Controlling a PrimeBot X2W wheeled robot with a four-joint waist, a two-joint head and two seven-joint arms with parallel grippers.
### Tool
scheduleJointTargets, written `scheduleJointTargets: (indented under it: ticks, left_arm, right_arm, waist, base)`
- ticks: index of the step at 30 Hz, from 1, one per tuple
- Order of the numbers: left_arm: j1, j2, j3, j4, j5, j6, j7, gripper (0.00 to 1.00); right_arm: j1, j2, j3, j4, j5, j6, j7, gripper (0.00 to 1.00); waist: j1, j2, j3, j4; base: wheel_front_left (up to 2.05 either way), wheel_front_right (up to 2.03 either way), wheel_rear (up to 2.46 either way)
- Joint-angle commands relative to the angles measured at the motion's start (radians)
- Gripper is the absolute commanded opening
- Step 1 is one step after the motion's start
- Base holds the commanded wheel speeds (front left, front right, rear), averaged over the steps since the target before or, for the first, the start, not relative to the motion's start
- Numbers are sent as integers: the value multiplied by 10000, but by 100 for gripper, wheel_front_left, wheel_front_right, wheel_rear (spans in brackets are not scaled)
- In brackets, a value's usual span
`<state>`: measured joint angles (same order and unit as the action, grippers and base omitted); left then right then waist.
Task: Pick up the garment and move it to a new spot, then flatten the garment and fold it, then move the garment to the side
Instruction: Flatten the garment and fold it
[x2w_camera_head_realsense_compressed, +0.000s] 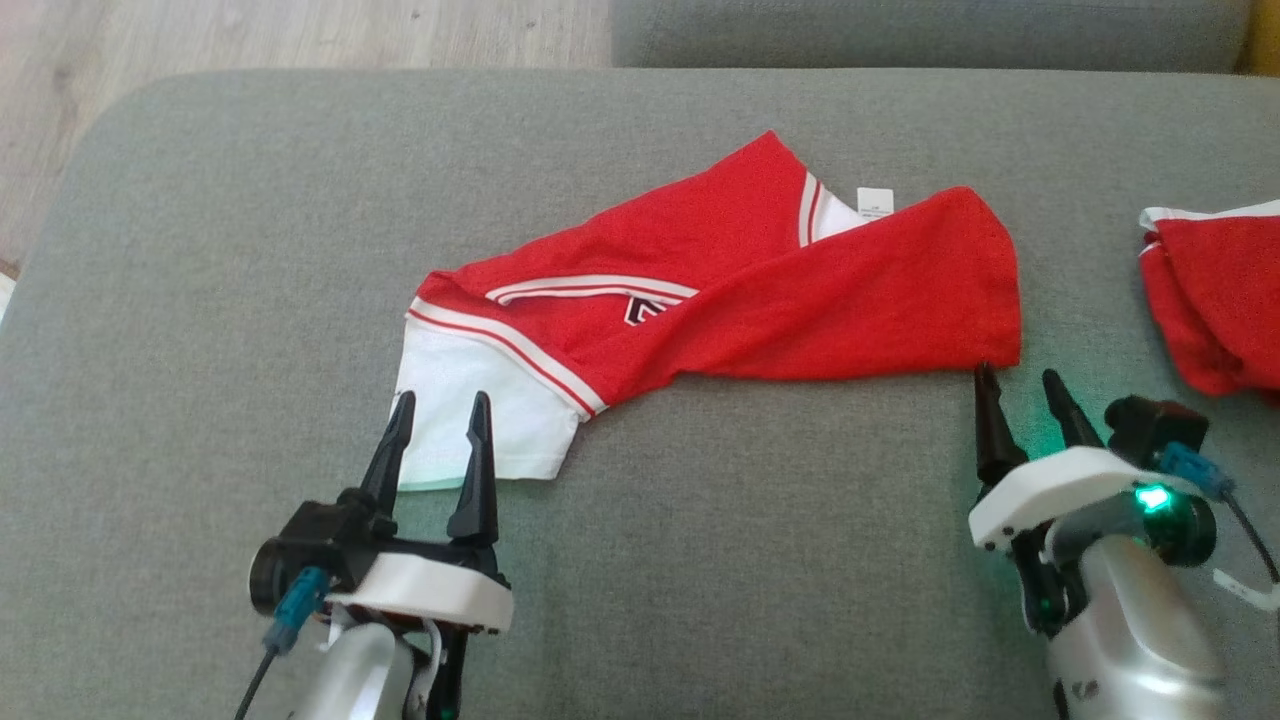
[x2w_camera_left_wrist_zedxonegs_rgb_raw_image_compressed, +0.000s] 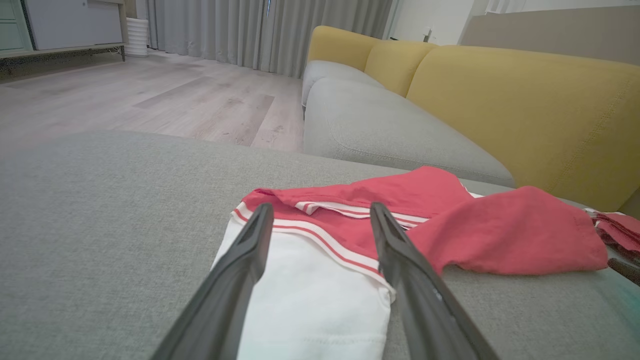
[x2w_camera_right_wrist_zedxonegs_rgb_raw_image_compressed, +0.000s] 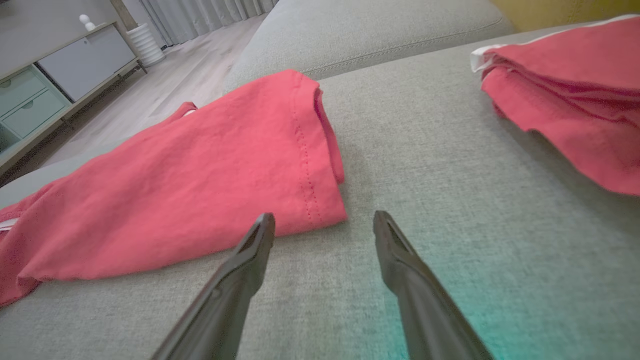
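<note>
The red and white shirt (x2w_camera_head_realsense_compressed: 720, 290) lies loosely folded across the middle of the grey cushion (x2w_camera_head_realsense_compressed: 700, 560). The left tool (x2w_camera_head_realsense_compressed: 440, 400) is spread wide and holds nothing, its fingers over the shirt's white end. The right tool (x2w_camera_head_realsense_compressed: 1017, 375) is also spread and empty, its tips just beside the red hem corner. A second red garment (x2w_camera_head_realsense_compressed: 1215, 300) lies well apart, at the cushion's right edge.

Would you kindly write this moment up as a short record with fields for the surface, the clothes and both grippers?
surface: grey cushion
garment: red and white, lying in a loose, bunched strip, not yet flattened
second garment: red, layered heap at the robot's right
left gripper: open, poised over the garment's white end
right gripper: open, at the garment's red hem corner, holding nothing
</note>
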<state>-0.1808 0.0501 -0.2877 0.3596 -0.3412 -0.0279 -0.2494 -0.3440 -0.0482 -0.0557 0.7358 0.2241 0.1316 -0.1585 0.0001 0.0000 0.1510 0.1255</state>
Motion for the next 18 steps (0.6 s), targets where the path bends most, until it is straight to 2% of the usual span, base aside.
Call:
scheduleJointTargets:
  ticks: [1,15,16,17,18]
  left_arm:
    - [-461,20,275,-259,-45,-27,-122,100]
    - [-699,5,53,-244,-99,37,-123,100]
    - [-719,4,39,-237,-103,45,-123,100]
    - [-735,4,29,-229,-107,53,-123,100]
    - [-746,4,26,-222,-112,64,-123,100]
  right_arm:
    - [-426,-20,145,-140,-76,-9,-152,100]
    - [-1690,-20,-112,1883,-718,-9,-689,100]
    - [-1748,-20,-95,1969,-731,-9,-724,96]
    - [-1800,-20,-68,2055,-736,-9,-754,41]
    - [-1847,-20,-22,2138,-731,-9,-782,0]
  waist:
    - [-1,0,55,41]
    - [-1,0,430,206]
    - [-1,0,442,196]
    - [-1,0,447,181]
    - [-1,0,447,156]
  base:
    - [0,0,0]
    - [0,0,0]
    - [0,0,0]
    - [0,0,0]
    - [0,0,0]
